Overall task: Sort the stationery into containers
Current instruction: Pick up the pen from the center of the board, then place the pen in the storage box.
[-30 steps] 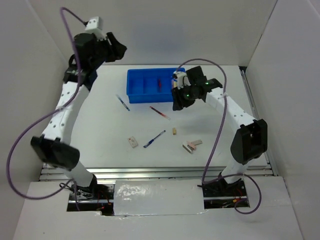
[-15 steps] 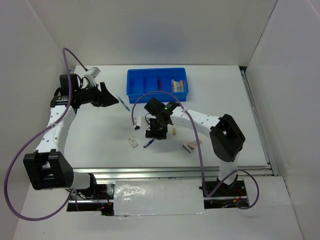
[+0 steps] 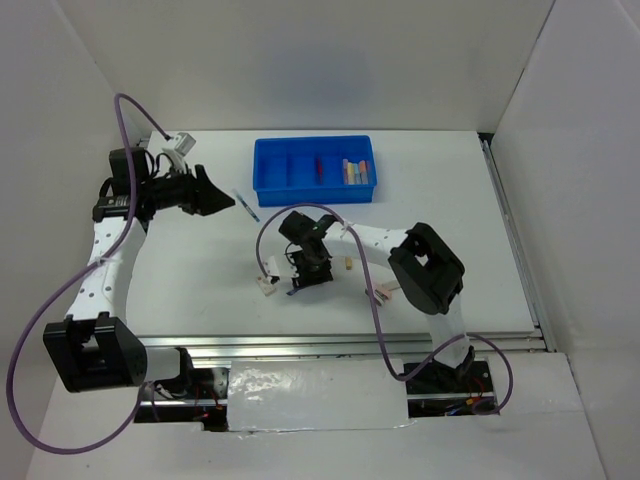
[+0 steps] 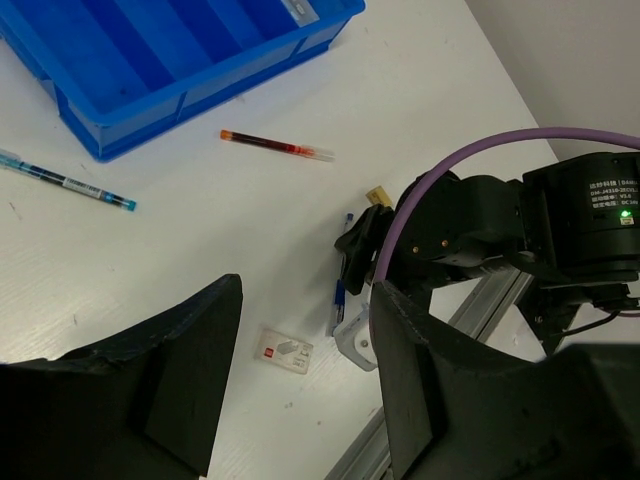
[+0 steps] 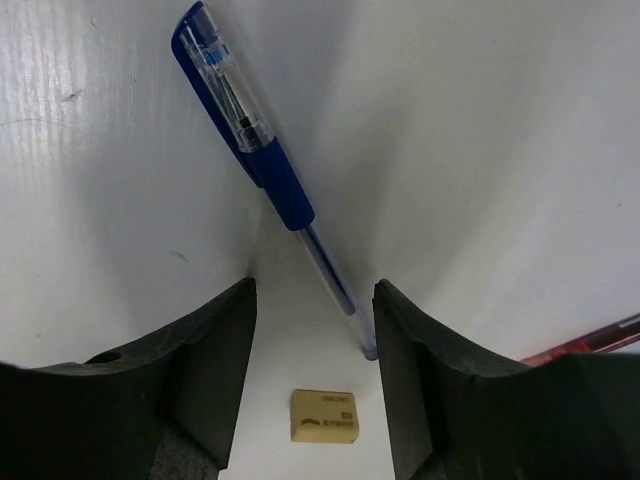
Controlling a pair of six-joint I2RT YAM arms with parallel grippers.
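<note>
The blue tray (image 3: pixel 278 185) holds a red pen (image 3: pixel 319 168) and several markers (image 3: pixel 352 172) in its right compartments. My right gripper (image 3: pixel 304 277) is open, low over a blue pen (image 5: pixel 270 170) on the table; the pen's tip lies between the fingers (image 5: pixel 190 380). A tan piece (image 5: pixel 325 416) lies just beyond. My left gripper (image 3: pixel 218 200) is open and empty, in the air left of the tray. In its view (image 4: pixel 300 400) a white eraser block (image 4: pixel 285 350) lies below. A light-blue pen (image 3: pixel 245 205) lies beside the tray. A red pen (image 4: pixel 275 147) lies in front of it.
A small stapler and a block lie in front of the right arm, partly hidden by it. The eraser block (image 3: pixel 267 285) sits just left of the right gripper. White walls close in the table on three sides. A metal rail (image 3: pixel 300 345) runs along the near edge.
My right arm has swung from the tray down and left to the blue pen. My left arm has lowered and drawn back to the left.
</note>
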